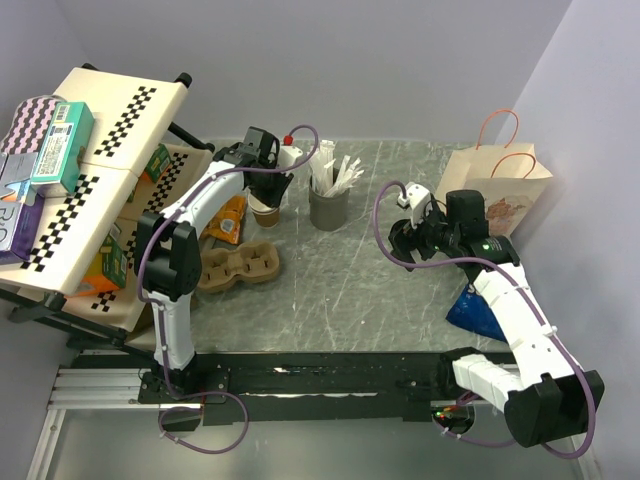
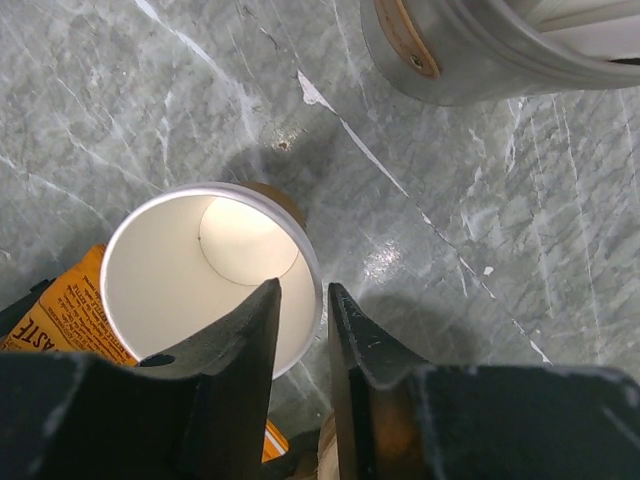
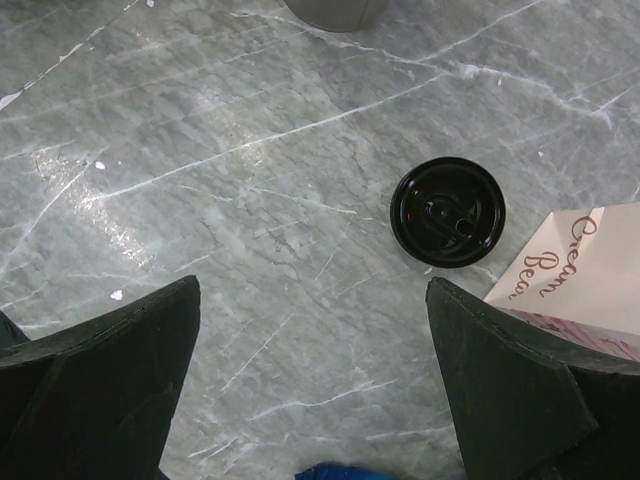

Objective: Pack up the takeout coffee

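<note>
We see the right end effector (image 3: 310, 290) spread wide over the marble counter (image 3: 250, 200), where a black lid (image 3: 447, 212) lies just beside a printed paper bag (image 3: 580, 270).

Paper bag (image 3: 588, 268) reads "Cream Bean"; orange packet (image 2: 66, 312), "ASTE".

My left arm (image 1: 188, 212) reaches over the paper cups, wrist tipped down. The left gripper (image 2: 303, 292) points downward, jaws only a narrow gap apart. My right arm (image 1: 515, 305) bends up on the right. The right gripper (image 3: 312, 300) faces down, jaws spread wide.
</note>
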Robot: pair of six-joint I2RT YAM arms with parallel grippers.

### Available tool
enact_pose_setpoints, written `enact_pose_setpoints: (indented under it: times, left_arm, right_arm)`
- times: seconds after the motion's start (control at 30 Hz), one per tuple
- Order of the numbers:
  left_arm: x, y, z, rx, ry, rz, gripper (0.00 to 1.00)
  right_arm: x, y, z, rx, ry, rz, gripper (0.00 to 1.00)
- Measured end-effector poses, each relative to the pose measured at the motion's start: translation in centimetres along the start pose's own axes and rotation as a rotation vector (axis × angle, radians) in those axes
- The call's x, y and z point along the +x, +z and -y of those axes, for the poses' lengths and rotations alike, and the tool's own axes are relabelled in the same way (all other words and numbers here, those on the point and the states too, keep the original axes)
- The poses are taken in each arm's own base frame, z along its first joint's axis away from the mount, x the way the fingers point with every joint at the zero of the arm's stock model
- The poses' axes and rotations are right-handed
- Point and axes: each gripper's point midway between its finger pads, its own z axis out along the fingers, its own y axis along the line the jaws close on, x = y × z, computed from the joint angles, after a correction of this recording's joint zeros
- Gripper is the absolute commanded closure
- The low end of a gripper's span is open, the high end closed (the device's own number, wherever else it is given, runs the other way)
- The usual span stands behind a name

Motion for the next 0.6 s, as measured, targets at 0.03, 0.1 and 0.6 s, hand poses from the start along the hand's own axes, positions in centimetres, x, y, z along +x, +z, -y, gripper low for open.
enact_pose_setpoints:
  times: [0.03, 0.1, 0.6]
  left_arm:
    - [0.02, -0.02, 0.03, 0.001, 0.0, -0.002, 0.7]
    - [0.08, -0.03, 0.05, 0.003, -0.001, -0.004, 0.72]
    - [0.36, -0.07, 0.14, 0.006, -0.002, -0.015, 0.76]
  right_arm:
    - [0.0, 0.0, 0.0, 0.0, 0.0, 0.0, 0.0]
    - [0.0, 0.0, 0.0, 0.0, 0.0, 0.0, 0.0]
    - [-0.05, -0.08, 0.02, 0.003, -0.002, 0.002, 0.0]
